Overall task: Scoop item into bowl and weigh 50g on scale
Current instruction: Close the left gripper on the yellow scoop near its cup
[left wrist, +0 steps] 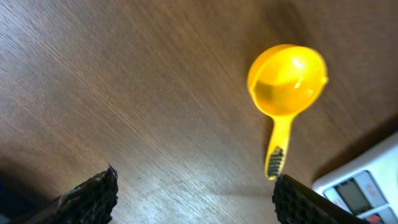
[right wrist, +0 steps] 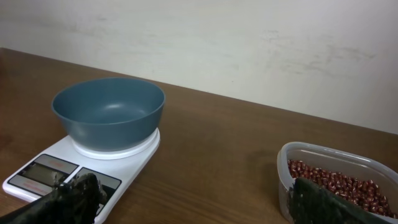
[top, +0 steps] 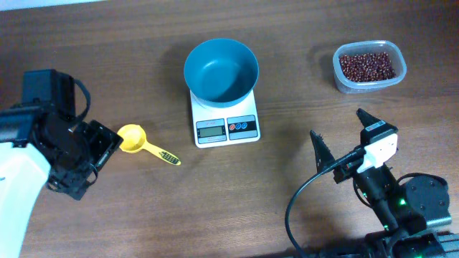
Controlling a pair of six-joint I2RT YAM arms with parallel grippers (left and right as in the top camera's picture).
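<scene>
Beside the wide left tool (left wrist: 196, 196), the scoop (top: 147, 145) lies handle toward the scale (top: 226, 127); right tool (top: 336, 123) wide too.

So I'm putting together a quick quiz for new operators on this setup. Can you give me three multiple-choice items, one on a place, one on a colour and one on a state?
1. Where does the bowl stand?
A. on the scale
B. directly on the wood
C. held in the air

2. What colour is the scoop?
A. red
B. yellow
C. white

3. What state is the bowl in?
A. filled to the brim
B. empty
C. tipped on its side

Answers:
1 A: its base rests on the white platform, just behind the display.
2 B: the overhead and left wrist views both show it bright yellow.
3 B: it stands upright and its inside is bare teal, while the beans lie in the clear tub.
</scene>
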